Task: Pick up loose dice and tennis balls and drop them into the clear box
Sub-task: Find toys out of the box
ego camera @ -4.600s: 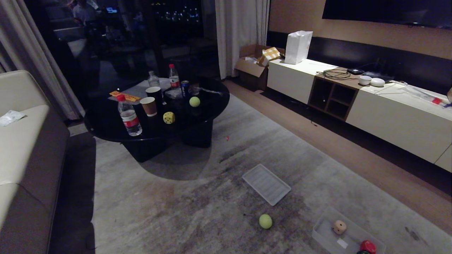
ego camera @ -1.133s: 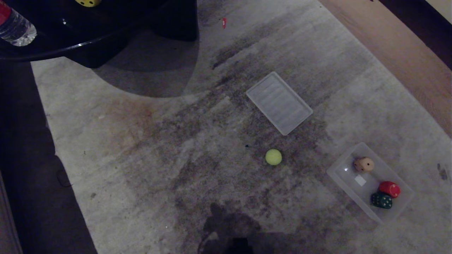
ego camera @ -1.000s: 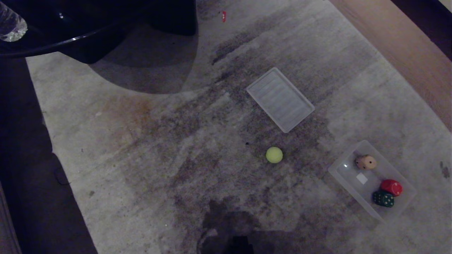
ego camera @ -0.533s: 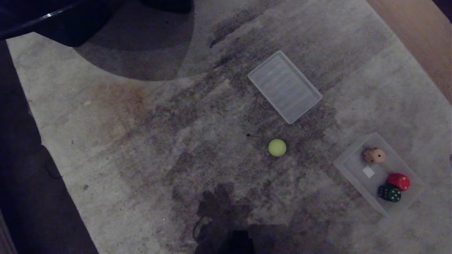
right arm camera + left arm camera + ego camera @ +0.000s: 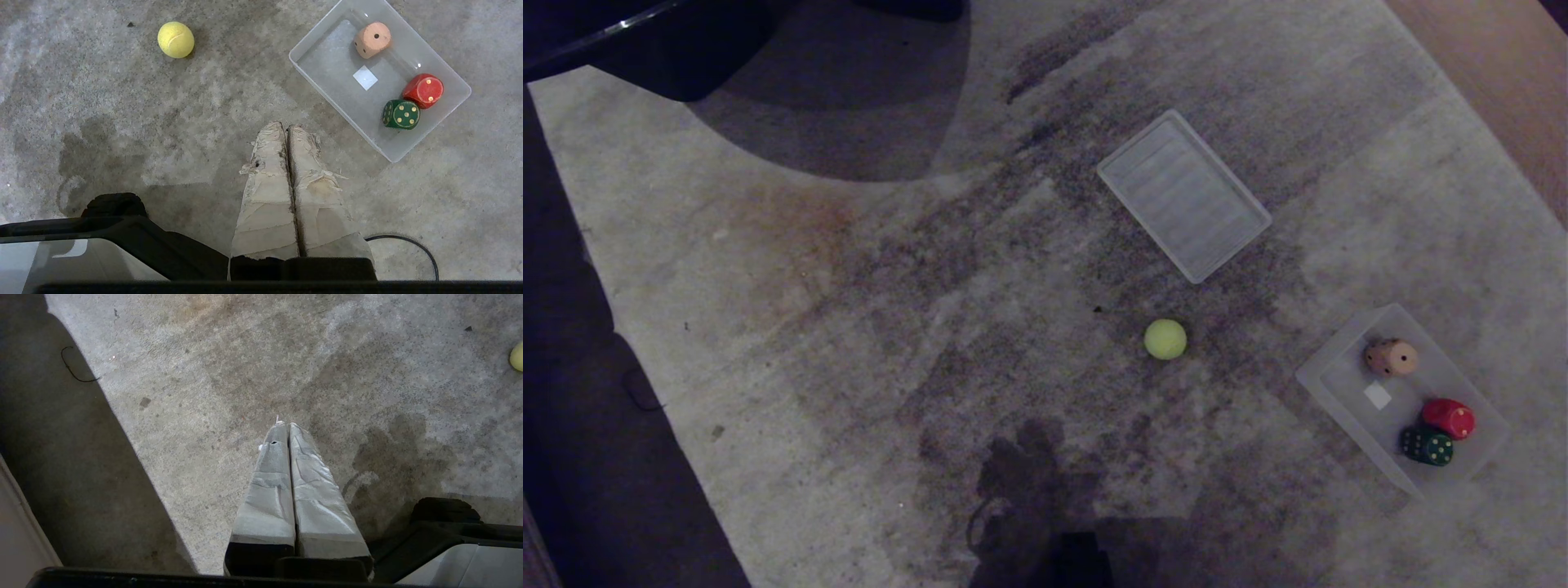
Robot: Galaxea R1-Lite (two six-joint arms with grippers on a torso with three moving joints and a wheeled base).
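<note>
Yellow-green, one tennis ball (image 5: 1165,339) lies loose on the carpet (image 5: 849,343) left of the clear box (image 5: 1331,392), which holds three dice (image 5: 1391,357). I see both the left tool (image 5: 286,426) and right tool (image 5: 285,126) pressed closed, empty, above the carpet.

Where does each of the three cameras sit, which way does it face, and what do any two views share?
Head view: high on the robot, facing down at the carpet, lid, tennis ball and clear box; no arm shows.
Left wrist view: behind the shut left hand, facing the carpet.
Right wrist view: behind the shut right hand, facing the ball and box.
Shared: head and right wrist views both show the ball and box.
</note>
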